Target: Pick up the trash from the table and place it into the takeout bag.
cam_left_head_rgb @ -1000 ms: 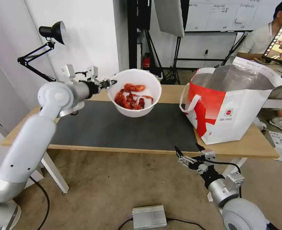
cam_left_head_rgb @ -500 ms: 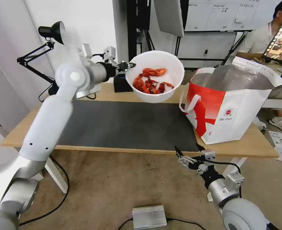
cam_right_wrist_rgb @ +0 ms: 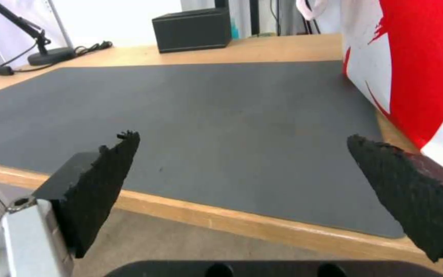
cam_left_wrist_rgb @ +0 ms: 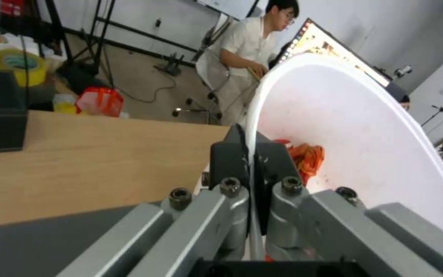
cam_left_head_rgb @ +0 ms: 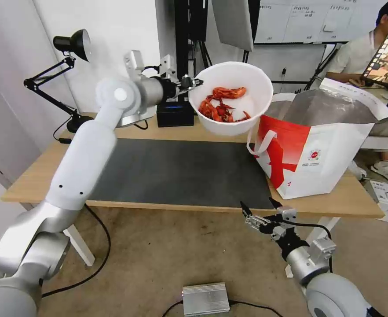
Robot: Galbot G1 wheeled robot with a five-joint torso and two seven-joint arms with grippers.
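Note:
My left gripper [cam_left_head_rgb: 197, 82] is shut on the rim of the white round bowl [cam_left_head_rgb: 232, 103] of red scraps, holding it in the air above the table [cam_left_head_rgb: 35, 176], just left of the takeout bag [cam_left_head_rgb: 317, 141]. In the left wrist view the black pads [cam_left_wrist_rgb: 232, 161] pinch the bowl [cam_left_wrist_rgb: 365, 146] wall between them. The white-and-red bag stands open on the table's right end, its foil lining showing. My right gripper [cam_left_head_rgb: 259, 206] hangs open just in front of the table's front edge; in the right wrist view its fingers [cam_right_wrist_rgb: 106, 169] stand wide apart before the bag [cam_right_wrist_rgb: 411, 69].
A large dark grey mat [cam_left_head_rgb: 176, 171] covers the table's middle. A black tissue box [cam_left_head_rgb: 174, 113] and a black desk lamp [cam_left_head_rgb: 73, 44] stand at the back. A silver box [cam_left_head_rgb: 205, 298] lies on the floor. A person sits at a desk behind the bag.
My left arm has lifted the bowl and carried it to the right, from over the mat's middle up to the bag's left rim. The right arm has not moved.

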